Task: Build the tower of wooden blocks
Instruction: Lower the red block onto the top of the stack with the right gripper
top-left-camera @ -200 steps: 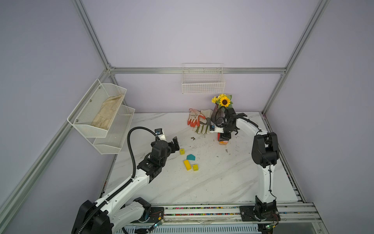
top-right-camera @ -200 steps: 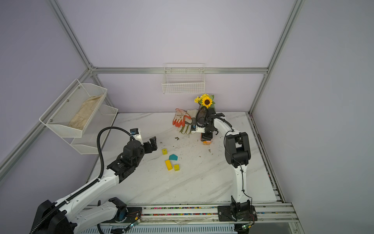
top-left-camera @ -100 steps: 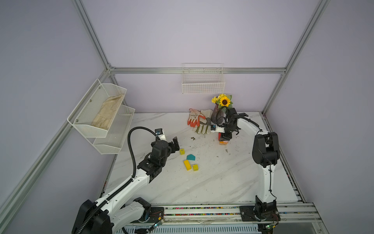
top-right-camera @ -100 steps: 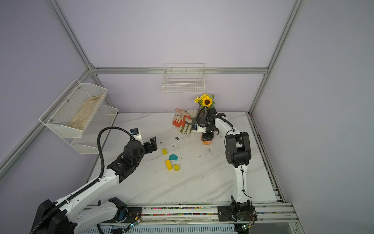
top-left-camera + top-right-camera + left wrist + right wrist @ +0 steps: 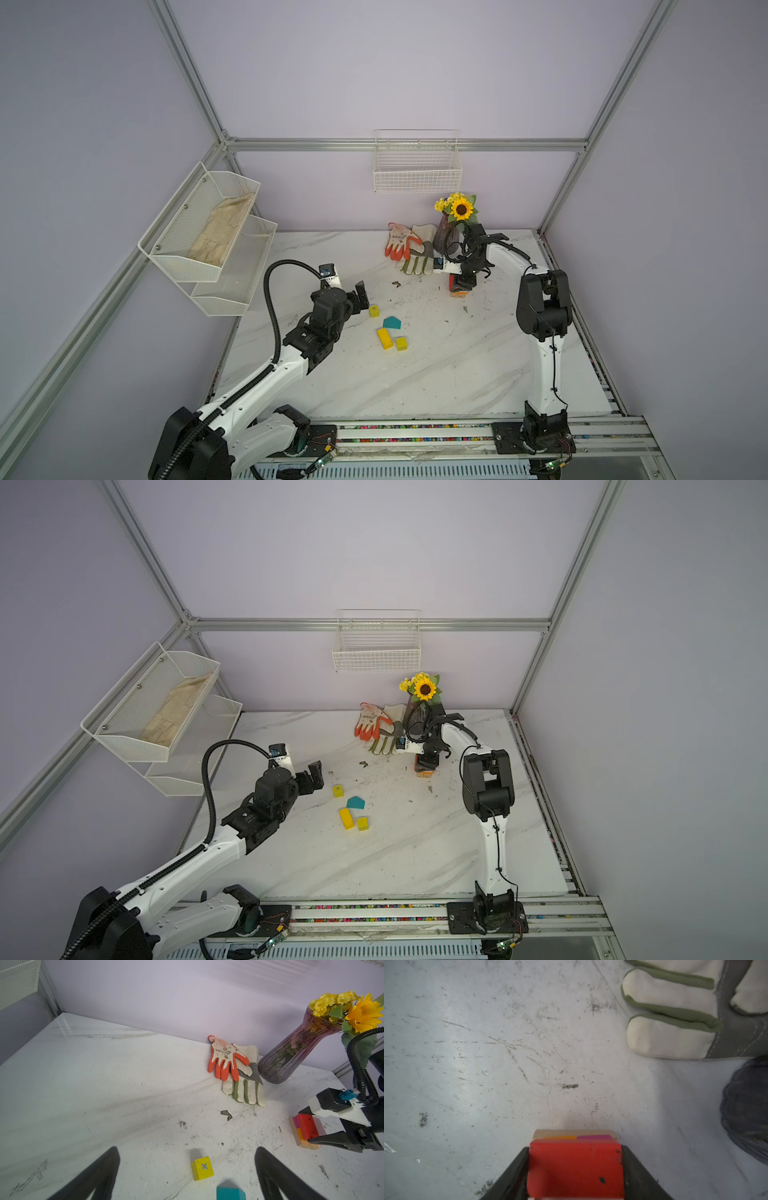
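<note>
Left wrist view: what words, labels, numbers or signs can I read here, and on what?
"X": a grey cross mark on the top face of the yellow cube.
Dark print on the back of the orange glove: too blurred to read.
No writing visible on the red block or the vase.

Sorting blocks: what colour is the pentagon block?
Teal; wooden pentagon block, clearest in a top view.
</note>
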Robot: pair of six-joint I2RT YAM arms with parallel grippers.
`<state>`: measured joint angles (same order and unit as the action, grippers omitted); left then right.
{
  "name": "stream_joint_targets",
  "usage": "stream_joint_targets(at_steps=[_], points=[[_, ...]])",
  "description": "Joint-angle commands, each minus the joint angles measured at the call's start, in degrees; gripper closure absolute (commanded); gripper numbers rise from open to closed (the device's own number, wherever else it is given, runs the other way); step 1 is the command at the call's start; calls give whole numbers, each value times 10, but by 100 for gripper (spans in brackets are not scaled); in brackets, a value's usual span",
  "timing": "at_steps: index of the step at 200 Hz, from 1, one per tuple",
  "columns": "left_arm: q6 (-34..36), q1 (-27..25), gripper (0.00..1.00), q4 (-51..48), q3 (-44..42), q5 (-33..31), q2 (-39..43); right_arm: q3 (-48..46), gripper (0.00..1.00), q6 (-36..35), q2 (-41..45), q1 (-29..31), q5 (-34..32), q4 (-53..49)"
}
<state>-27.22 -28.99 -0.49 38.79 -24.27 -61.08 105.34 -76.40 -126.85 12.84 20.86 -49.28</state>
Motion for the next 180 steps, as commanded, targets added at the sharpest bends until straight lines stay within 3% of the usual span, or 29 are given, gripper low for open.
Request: stream_joint_targets(at_steps=[1,73,108,180], points=[[10,2,0,23,6,-2,-2,8,93,-1,-10,-5,7,-17],[10,1,0,23,7,-3,-6,2,82,0,-11,-9,0,-10],[10,2,0,23,7,-2,-6,-10,68,1,-3,-10,-9,5],[10,2,0,23,7,-1,-7,-13,55,3,5,-11,-3,11]])
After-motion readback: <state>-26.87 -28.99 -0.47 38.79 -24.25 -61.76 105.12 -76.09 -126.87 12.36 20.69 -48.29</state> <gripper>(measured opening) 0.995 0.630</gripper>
